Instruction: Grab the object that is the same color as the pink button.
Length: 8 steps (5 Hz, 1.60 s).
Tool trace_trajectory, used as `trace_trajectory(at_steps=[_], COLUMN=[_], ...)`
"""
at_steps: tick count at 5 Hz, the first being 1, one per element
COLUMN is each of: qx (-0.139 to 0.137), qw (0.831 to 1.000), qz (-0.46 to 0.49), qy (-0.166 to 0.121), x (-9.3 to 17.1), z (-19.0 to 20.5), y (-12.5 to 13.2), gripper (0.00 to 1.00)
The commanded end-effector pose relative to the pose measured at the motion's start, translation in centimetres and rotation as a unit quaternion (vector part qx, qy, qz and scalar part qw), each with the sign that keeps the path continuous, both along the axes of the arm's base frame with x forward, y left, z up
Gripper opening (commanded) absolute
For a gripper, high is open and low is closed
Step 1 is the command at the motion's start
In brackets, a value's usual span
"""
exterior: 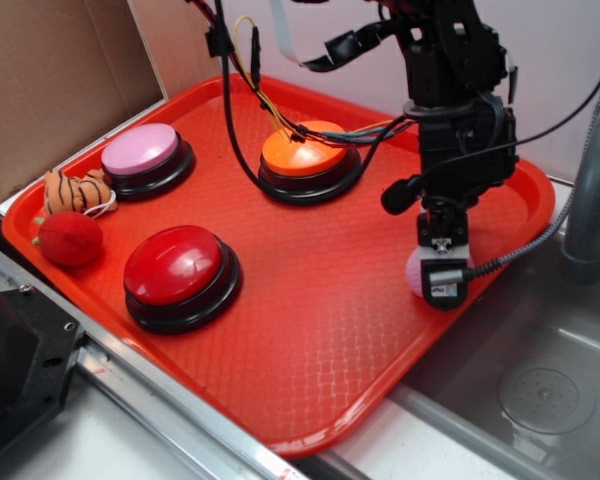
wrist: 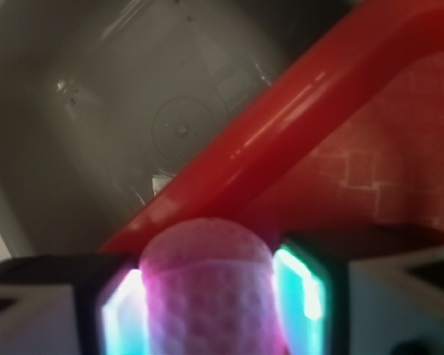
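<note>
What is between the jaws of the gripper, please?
A small light pink ball with a dimpled surface sits between the jaws of the gripper, near the red tray's edge. Its lower part is out of the wrist frame.

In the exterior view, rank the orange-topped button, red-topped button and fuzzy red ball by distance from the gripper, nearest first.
Measured from the gripper, near the tray's right edge:
1. Orange-topped dome button, up and left of it at the tray's back.
2. Red-topped dome button, across the tray's front.
3. Fuzzy red ball, at the far left edge.
</note>
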<state>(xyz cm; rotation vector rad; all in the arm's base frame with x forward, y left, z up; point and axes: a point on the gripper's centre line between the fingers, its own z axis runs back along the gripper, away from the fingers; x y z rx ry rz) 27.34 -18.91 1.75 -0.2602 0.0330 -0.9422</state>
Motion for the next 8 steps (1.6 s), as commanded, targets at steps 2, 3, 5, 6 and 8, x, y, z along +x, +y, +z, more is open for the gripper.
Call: trace_trajectory(at_steps=[2, 3, 5, 6, 8], qx=[0.093, 0.116, 0.135, 0.140, 0.120], qw=[0.972, 0.945, 0.891, 0.855, 0.808], qz=[0.203, 0.298, 0.428, 0.490, 0.574], qy=[-0.076, -0.064, -0.072, -0.092, -0.059], x=[0.7, 0.1, -2.1, -3.9, -6.4], z=[7.0, 9.3, 13.0, 14.3, 16.2], y=[5.0, 9.1, 14.4, 16.6, 19.1], gripper=[0.00, 0.00, 0.00, 0.00, 0.00])
